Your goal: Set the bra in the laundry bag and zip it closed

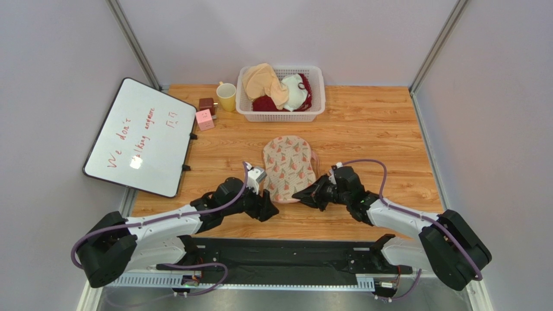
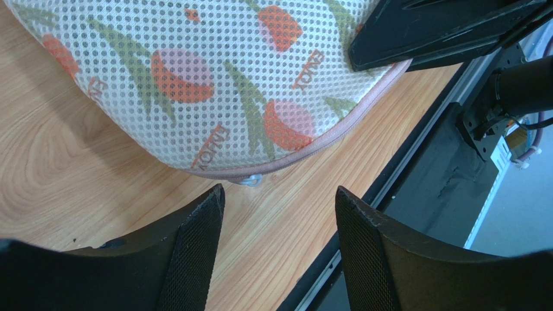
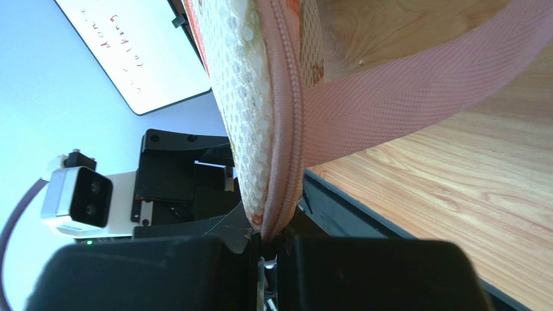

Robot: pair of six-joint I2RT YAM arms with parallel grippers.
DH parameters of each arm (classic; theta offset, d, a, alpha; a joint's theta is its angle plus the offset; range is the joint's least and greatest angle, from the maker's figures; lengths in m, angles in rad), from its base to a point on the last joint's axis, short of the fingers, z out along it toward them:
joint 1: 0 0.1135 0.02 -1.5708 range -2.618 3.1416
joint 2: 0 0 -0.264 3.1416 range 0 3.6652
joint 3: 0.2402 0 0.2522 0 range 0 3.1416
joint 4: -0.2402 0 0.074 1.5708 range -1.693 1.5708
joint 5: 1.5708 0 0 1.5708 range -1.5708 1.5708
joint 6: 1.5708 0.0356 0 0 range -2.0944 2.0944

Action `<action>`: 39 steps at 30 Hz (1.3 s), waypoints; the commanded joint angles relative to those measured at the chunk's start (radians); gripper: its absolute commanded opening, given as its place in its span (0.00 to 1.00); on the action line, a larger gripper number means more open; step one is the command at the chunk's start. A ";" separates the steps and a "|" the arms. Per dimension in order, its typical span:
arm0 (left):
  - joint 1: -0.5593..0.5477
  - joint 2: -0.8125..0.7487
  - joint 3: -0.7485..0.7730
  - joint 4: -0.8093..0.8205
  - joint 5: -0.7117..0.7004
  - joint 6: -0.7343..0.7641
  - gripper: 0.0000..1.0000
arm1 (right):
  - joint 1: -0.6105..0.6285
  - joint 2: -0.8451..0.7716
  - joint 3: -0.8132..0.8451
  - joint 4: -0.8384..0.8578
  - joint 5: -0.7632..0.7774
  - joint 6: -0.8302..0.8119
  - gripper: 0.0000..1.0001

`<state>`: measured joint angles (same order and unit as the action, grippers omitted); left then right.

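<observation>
Held wide apart, the fingers of the left gripper (image 2: 279,194) are seen low over the tabletop (image 1: 370,129) with nothing between them. Just beyond their tips, the near rim of the laundry bag (image 1: 290,167) is found held up above the wood, and a small zipper pull (image 2: 250,180) is seen at that rim, in line with the gap between the fingers but not touched by them.

To the right of that gripper, the right gripper (image 3: 267,245) is closed tight, and the bag's pink zipper edging (image 3: 285,97) is pinched between its fingers at the near right part of the rim. Along the stretch shown in the right wrist view, the zipper is seen closed. A pink strap (image 3: 415,84) is seen running off from the bag's edge, above the wood beyond the right gripper.

The bag is thus flanked at its near end by both grippers, with the rest of it stretched away from them towards the middle of the tabletop. Well beyond the bag, a white slatted basket (image 1: 280,118) is set at the far edge, with a beige bra (image 1: 266,78) and a white bra (image 1: 295,91) inside. A yellow mug (image 1: 226,97) is placed just left of the basket, and a whiteboard (image 1: 139,136) is propped far to the left of the left gripper.
</observation>
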<state>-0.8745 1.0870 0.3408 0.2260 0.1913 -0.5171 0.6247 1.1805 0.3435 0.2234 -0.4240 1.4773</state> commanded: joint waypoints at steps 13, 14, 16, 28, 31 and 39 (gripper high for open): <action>-0.006 0.016 -0.019 0.202 -0.039 -0.041 0.69 | -0.010 -0.055 0.006 0.100 -0.071 0.113 0.00; -0.006 0.011 -0.020 0.208 -0.038 -0.037 0.69 | -0.008 -0.056 0.005 0.100 -0.071 0.113 0.00; -0.006 -0.004 -0.022 0.216 -0.047 -0.037 0.68 | -0.008 -0.059 -0.004 0.102 -0.073 0.113 0.00; -0.006 -0.015 0.026 0.015 -0.226 -0.067 0.00 | -0.008 -0.111 -0.041 0.074 -0.102 0.089 0.00; -0.006 -0.019 0.043 -0.068 -0.286 -0.080 0.00 | -0.008 -0.133 -0.051 0.056 -0.121 0.075 0.00; 0.000 -0.044 0.050 -0.186 -0.340 -0.100 0.00 | -0.042 -0.212 -0.015 -0.102 -0.188 -0.075 0.00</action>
<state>-0.8852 1.0710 0.3630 0.1307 -0.0551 -0.6018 0.6048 1.0130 0.2928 0.2058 -0.5114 1.5223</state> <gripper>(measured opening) 0.007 0.048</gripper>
